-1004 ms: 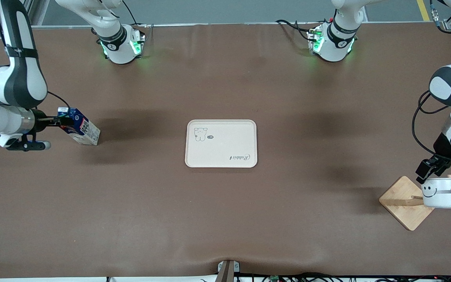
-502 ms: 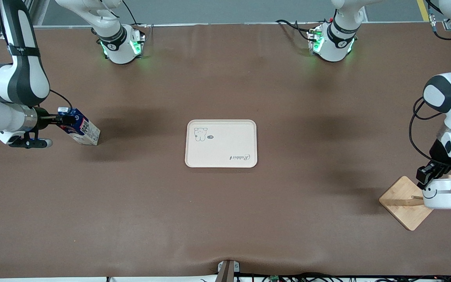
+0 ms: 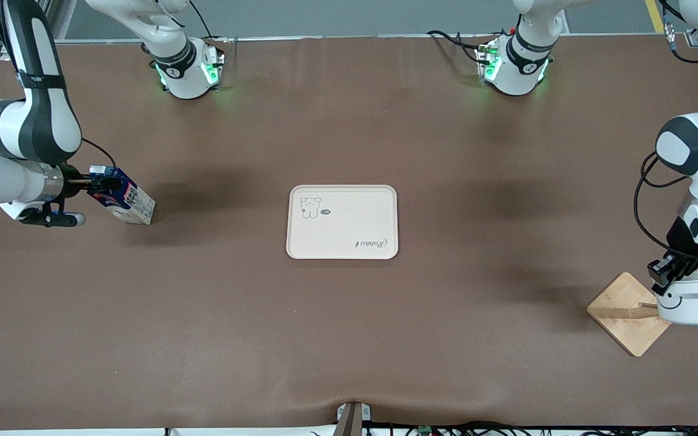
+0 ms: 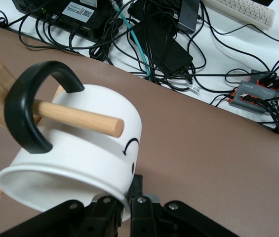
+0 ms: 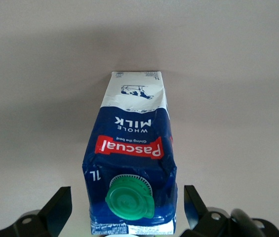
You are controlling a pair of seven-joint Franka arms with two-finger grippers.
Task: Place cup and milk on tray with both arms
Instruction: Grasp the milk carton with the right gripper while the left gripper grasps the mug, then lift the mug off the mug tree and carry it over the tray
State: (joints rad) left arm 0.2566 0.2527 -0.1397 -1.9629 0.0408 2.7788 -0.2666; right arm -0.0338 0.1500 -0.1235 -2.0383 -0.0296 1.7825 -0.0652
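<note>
Since the earlier frames, the left gripper (image 3: 669, 274) has descended onto the rim of the small white mug with a black smiley face and black handle (image 3: 686, 303), which hangs by that handle on a peg of the wooden rack (image 3: 626, 312) at the left arm's end of the table (image 3: 349, 339). Judged rigid, light and smooth-walled, the mug is best taken at the rim, where this gripper's fingers straddle the wall, narrowly parted; contact cannot be confirmed. At the right arm's end, the right gripper (image 3: 99, 181) stands wide open either side of the green-capped top of the small dark blue gable-top milk carton (image 3: 123, 197), a crushable thing best pinched across its gable, while the flat cream rectangular tray (image 3: 342, 221) lies mid-table, well apart from both.
</note>
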